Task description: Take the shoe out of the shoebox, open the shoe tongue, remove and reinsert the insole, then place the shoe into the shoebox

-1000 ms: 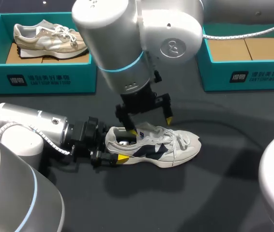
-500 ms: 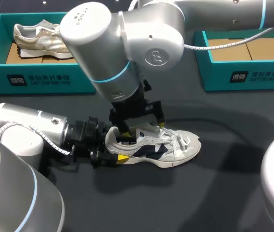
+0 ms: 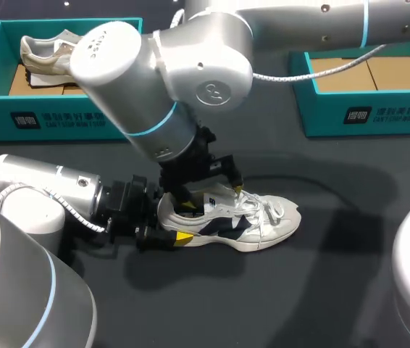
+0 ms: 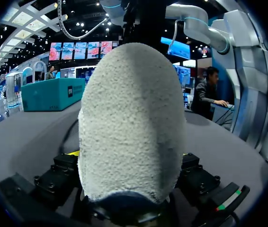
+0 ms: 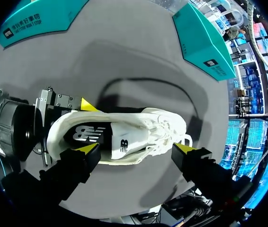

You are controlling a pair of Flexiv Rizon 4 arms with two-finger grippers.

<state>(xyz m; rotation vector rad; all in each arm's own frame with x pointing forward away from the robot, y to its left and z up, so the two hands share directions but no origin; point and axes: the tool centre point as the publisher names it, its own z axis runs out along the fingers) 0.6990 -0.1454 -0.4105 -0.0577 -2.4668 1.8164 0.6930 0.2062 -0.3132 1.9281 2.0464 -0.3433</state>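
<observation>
the white shoe point(image 3: 234, 221) lies on its sole on the dark table point(image 3: 350, 290), near the middle, heel toward the left arm and toe pointing right. the left gripper point(image 3: 163, 223) comes in low and level from the left and is closed on the heel, one finger on each side; in the left wrist view the rough back of the heel stands upright between its fingers and blocks most of what is ahead. the right gripper point(image 5: 137, 150) hangs over the shoe from above, its arm reaching in from the back right and past the middle. its jaws are spread wide along the shoe and hold nothing: one yellow tip is beside the ankle opening, the other beside the laces point(image 5: 172, 132) near the toe end. whether either tip touches the shoe cannot be told. through the opening the dark insole point(image 5: 84, 135) shows lying inside, with the white tongue point(image 5: 124, 142) just ahead of it. the right box point(image 3: 364, 116), teal with a cardboard floor, sits at the back right edge, well apart from the toe, with a broad stretch of table between them. the left box point(image 3: 60, 119), also teal, sits at the back left with a beige shoe point(image 3: 45, 54) in it, well apart from the heel and partly hidden behind the right arm.
</observation>
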